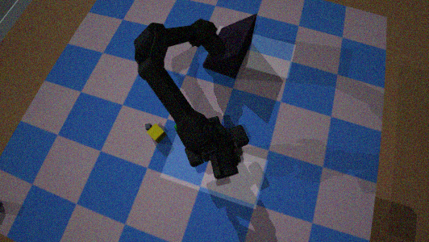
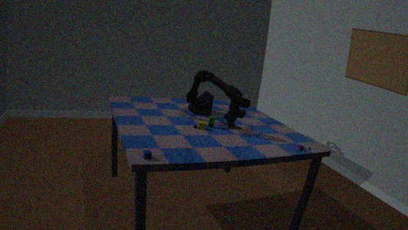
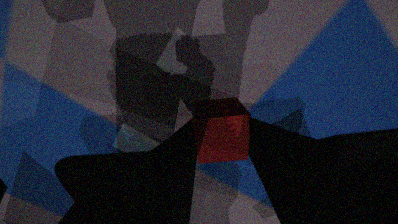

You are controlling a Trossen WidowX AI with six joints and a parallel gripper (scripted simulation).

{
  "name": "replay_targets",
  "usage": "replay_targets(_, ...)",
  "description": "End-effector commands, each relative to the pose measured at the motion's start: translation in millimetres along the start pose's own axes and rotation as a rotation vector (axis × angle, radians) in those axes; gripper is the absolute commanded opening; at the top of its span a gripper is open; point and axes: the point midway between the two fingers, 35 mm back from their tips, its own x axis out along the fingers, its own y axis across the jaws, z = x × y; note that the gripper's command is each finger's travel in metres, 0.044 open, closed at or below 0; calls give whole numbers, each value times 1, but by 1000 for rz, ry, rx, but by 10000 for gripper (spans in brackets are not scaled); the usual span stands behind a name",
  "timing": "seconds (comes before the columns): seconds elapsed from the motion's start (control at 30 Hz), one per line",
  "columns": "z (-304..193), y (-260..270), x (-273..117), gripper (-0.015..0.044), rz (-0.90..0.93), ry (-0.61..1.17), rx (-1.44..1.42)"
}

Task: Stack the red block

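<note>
The red block (image 3: 224,140) is between my two dark fingertips in the wrist view, with a finger against each side. My gripper (image 3: 217,122) (image 2: 231,123) is shut on it, low at the table top. Whether the block touches the table is not clear. In the top view the arm hides the block and the fingertips. The green tower (image 2: 212,121) stands upright to the left of the gripper in the exterior view, a short gap away. Only a sliver of the green tower (image 1: 176,127) shows beside the arm in the top view. It is out of the wrist view.
A yellow block (image 1: 156,132) (image 2: 202,125) sits near the green tower, with a small grey piece (image 1: 147,126) beside it. A dark wedge-shaped body (image 1: 238,44) (image 2: 203,104) stands at the arm's base. A blue block (image 2: 147,154) and a purple piece (image 2: 301,147) lie near the table's front edge.
</note>
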Motion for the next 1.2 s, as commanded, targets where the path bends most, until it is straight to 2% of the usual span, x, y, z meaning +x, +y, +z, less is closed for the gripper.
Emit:
replay_targets(0.0,0,0,-6,0,-2,2,-4)
replay_targets(0.83,1,1,-115,0,2,0,-5)
replay_targets(1.17,0,-1,-117,0,2,0,-5)
